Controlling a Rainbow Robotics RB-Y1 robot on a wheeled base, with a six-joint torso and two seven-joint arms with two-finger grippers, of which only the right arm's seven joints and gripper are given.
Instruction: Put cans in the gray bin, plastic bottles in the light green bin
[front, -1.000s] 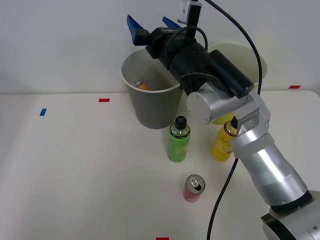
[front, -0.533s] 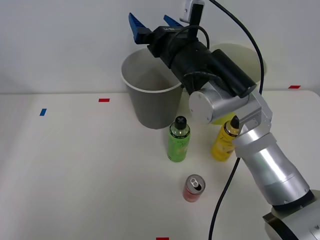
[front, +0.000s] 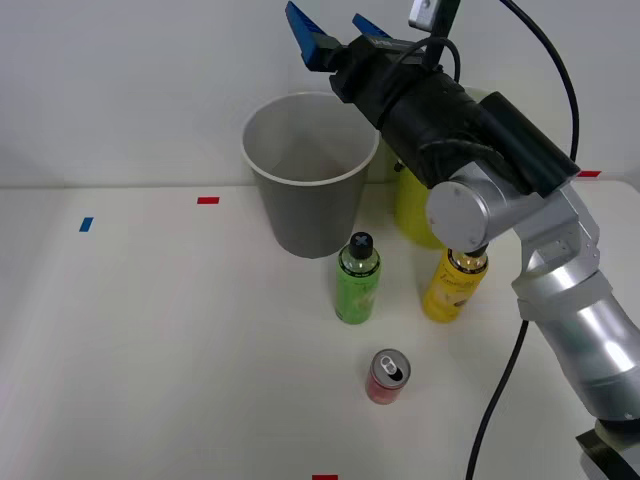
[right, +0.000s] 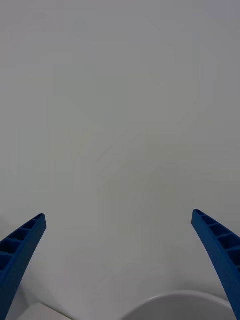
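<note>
My right gripper (front: 336, 28) is open and empty, raised above the far right rim of the gray bin (front: 300, 215); in the wrist view the right gripper (right: 118, 215) faces the bare wall. My arm partly hides the light green bin (front: 412, 212), which stands just right of the gray one. In front of the bins stand two plastic bottles with black caps, one green (front: 357, 282) and one yellow (front: 450, 288). A red can (front: 387, 377) with a silver top stands upright nearer the front edge.
A curved white bin rim (right: 175, 300) shows between my fingers in the wrist view. Small red (front: 208, 200) and blue (front: 86, 224) tape marks lie on the white table. The table's left half is open room.
My gripper has lifted and swung right, away from over the gray bin's mouth, staying open. The orange can seen inside the gray bin a second ago has dropped out of sight.
</note>
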